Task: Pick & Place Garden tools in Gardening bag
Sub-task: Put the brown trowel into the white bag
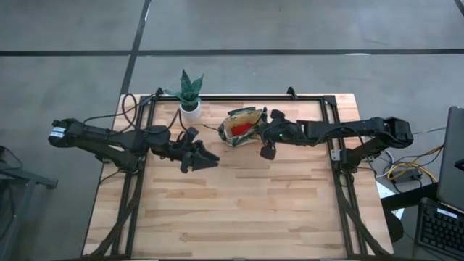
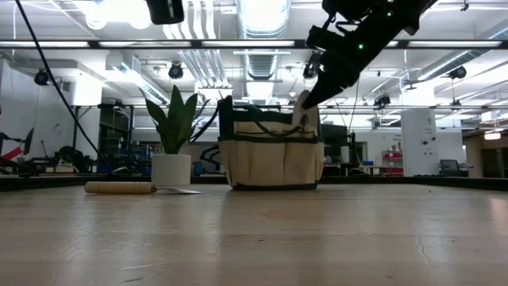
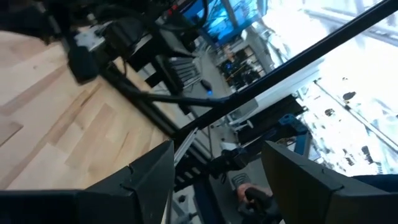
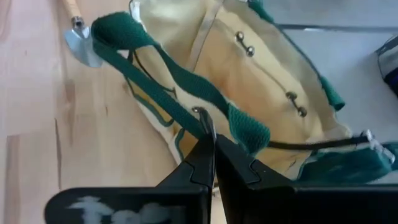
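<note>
The right gripper sits right over the gardening bag, which stands upright toward the far edge of the bench, about midway along it. Its two dark fingers are pressed together with almost no gap, pinching a thin silvery metal piece that pokes up between the tips; what that piece belongs to I cannot tell. Just past those tips runs the bag's dark green handle strap, draped across the open tan mouth.

From table height the right gripper comes down at a slant onto the bag's top edge, and the tote shows its tan front with green trim. Looking straight down, something red lies inside the bag's opening.

One trowel lies flat on the bench, wooden handle out, silver blade toward the white pot of the green plant. The right wrist view catches that same trowel just beside the bag's corner, apart from it.

The left gripper hangs above the bench, near the plant and short of the bag, with its fingers spread wide and nothing between them, pointing out past the bench frame toward the room.
</note>
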